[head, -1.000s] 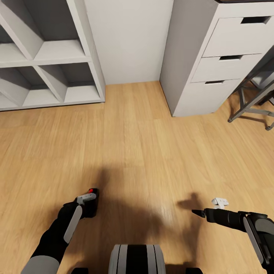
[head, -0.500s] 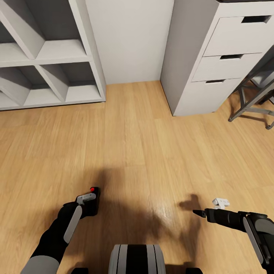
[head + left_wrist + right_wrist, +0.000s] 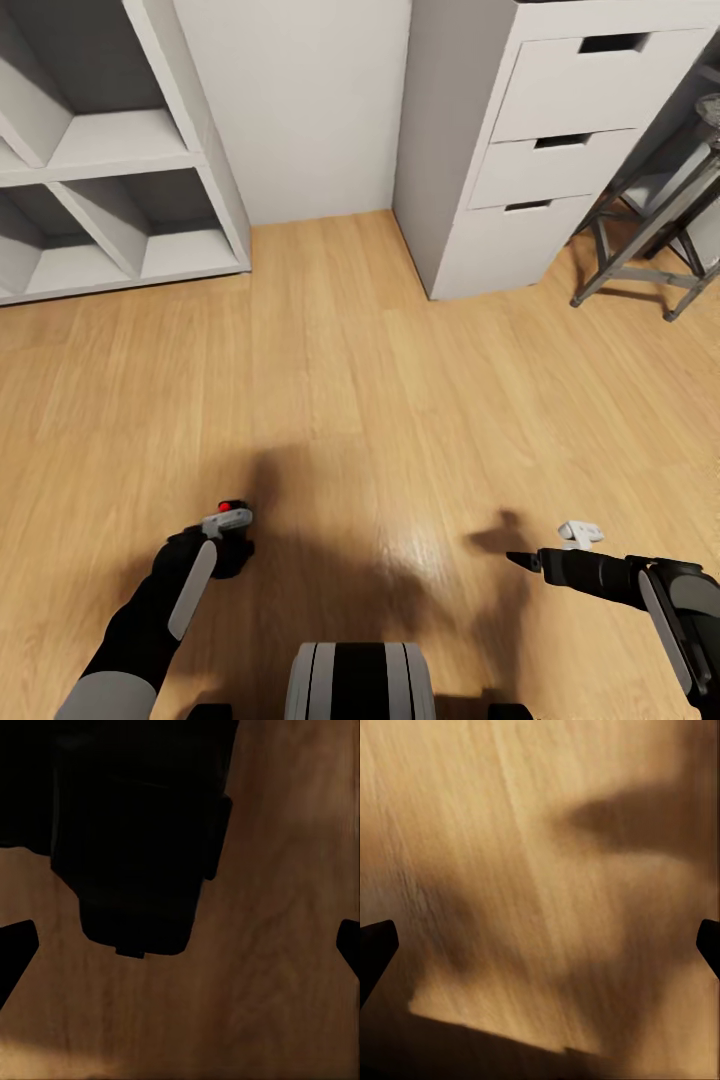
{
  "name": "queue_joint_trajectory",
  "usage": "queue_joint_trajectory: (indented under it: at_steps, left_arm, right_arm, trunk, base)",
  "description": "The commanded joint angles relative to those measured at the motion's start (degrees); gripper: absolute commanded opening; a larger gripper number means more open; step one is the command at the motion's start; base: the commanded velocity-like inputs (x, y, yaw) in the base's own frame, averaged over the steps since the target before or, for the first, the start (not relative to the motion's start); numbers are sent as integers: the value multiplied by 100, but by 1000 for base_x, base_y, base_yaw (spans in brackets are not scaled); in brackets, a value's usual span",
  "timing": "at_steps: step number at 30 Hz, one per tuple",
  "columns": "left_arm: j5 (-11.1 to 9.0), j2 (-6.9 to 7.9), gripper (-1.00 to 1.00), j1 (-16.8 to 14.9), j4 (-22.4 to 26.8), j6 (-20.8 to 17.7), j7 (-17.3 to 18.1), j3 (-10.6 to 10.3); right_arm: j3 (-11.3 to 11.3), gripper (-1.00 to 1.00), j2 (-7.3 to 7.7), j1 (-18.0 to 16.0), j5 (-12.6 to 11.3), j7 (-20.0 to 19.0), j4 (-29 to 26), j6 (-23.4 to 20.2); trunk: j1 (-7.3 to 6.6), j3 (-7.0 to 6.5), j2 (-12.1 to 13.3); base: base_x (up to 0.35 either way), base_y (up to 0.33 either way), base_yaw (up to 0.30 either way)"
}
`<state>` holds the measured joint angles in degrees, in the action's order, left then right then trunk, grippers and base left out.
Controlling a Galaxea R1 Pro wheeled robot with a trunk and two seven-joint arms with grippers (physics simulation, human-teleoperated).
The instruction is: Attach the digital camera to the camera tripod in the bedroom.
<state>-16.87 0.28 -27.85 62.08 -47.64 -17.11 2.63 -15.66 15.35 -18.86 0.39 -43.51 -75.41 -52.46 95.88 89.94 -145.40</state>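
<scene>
The digital camera [image 3: 236, 548], a small black body with a red dot on top, is held above the wood floor at the head view's lower left, with my left gripper [image 3: 228, 524] wide open. The left wrist view shows the camera [image 3: 135, 832] as a dark block close to the lens. The dark fingertips [image 3: 13, 945] sit at that picture's edges. My right gripper [image 3: 522, 560] hovers over bare floor at the lower right. Its fingertips [image 3: 375, 945] stand wide apart with nothing between them. The camera tripod is out of view.
A white drawer unit [image 3: 520, 150] stands ahead to the right. A dark grey metal-framed stool [image 3: 650, 230] is beyond it at the right edge. A white cube shelf [image 3: 110, 170] fills the far left. Open wood floor [image 3: 360, 400] lies between them, ending at a grey wall.
The whole view has shifted: shelf and drawer unit slid left and more of the stool shows. The camera sits a little lower at the left gripper. The right arm looks unchanged.
</scene>
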Motion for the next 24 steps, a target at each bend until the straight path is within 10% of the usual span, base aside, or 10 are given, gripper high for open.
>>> queue_joint_trajectory:
  at_steps: [1,24]
  left_arm:
    - [-59,2,100,-1,2,-18,-46,-3]
    - [760,7,100,8,-297,14,-46,-245]
  right_arm:
    - [-7,100,0,-3,6,-23,-4,-36]
    - [-16,100,-2,-3,-29,314,25,-27]
  trunk:
    - [-1,3,-1]
    - [-1,3,-1]
  base:
    - [0,0,-49]
    - [0,0,-7]
